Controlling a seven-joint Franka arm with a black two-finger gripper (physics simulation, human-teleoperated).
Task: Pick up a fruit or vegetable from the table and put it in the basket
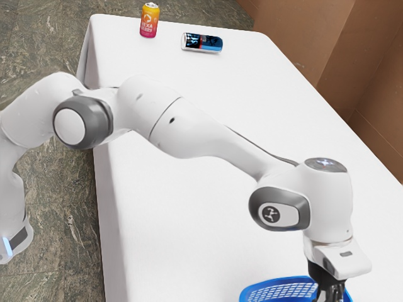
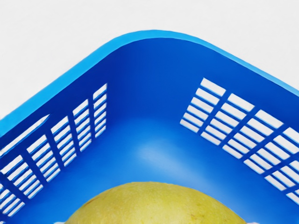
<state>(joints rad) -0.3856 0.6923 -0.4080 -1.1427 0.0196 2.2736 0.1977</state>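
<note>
My gripper (image 1: 330,293) is down at the exterior view's lower edge, at the blue basket (image 1: 277,282), and I can't tell from here whether it is clenched or released. The task's yellow-green fruit (image 2: 156,205) is directly under my hand (image 1: 338,257), within the outline of the basket as the wrist view looks down into it; I can't make out whether it hangs or rests on the basket's floor. Beyond the fruit, two slotted walls meet in a rounded corner, and that rim and those walls are what stands close around me. Well apart from the basket, near the counter's far edge, I have an upright orange-and-pink can (image 1: 149,20) close to the corner on the exterior view's left, and a blue-and-black can (image 1: 201,43) lying on its side just beside it. The white counter (image 1: 189,233) gives me a broad bare stretch between the cans and the basket, and the basket sits well in from the long edge on the exterior view's left. Past the opposite long edge rises a brown wall (image 1: 371,75). My arm (image 1: 189,129) comes in from the exterior view's left, reaches across the counter and slopes down to the wrist, with the hand pointing nearly straight down.
</note>
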